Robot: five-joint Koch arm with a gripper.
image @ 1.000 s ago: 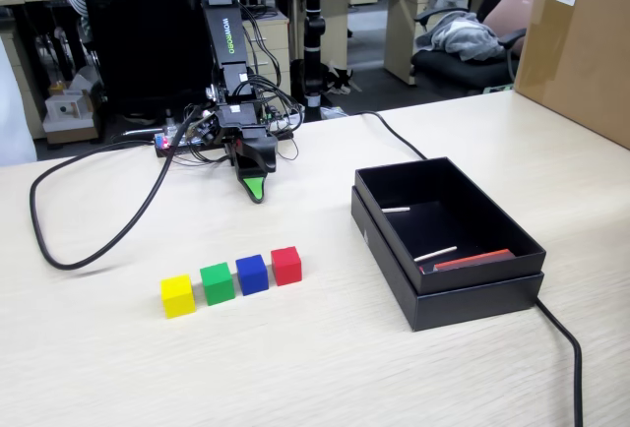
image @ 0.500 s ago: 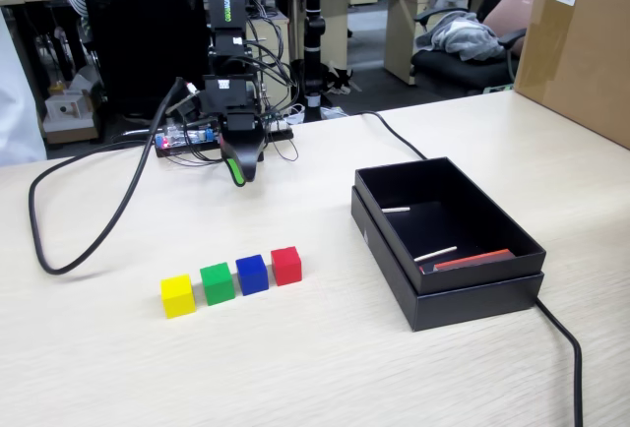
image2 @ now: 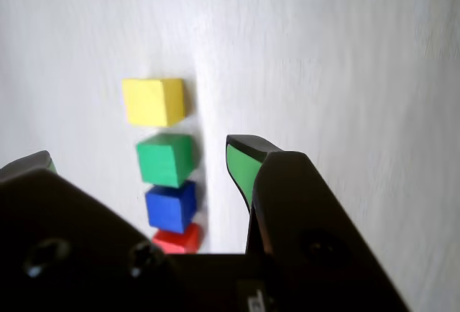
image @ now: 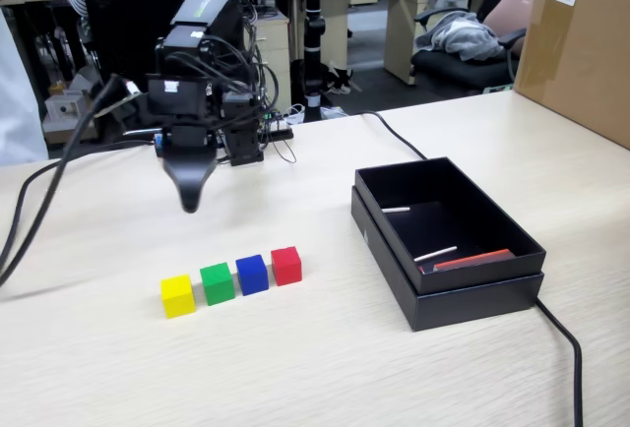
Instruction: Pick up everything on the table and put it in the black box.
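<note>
Tool (image: 189, 201) hangs in the air above the counter (image: 295, 348), tip pointing down, set behind the row of cubes and a little toward its yellow end. Nothing is in it. From this fixed view only one dark tip shows, so the jaw gap is not readable here. Yellow cube (image: 177, 295), green cube (image: 217, 282), blue cube (image: 252, 274) and red cube (image: 285, 265) sit in a tight line, sides nearly touching, all on the counter and none yet moved. The black box (image: 389, 240) stands well apart to the right of the row, open top up; it holds only thin white sticks (image: 434, 253) and a flat red strip (image: 474, 260). Judgement: the height and rearward position suit an approach from above, and the close spacing leaves little side clearance for the jaws except at the end cubes.

Wrist view: tool (image2: 136, 157) is spread wide, one green-padded tip at the left edge, the other right of centre. The row runs lengthwise between the tips: yellow cube (image2: 152, 101) farthest, then green cube (image2: 165, 159), blue cube (image2: 171, 208), red cube (image2: 176, 240) partly hidden by the tool body. Judgement: the jaws would close across the row, so a single cube can be pinched on its free faces.
</note>
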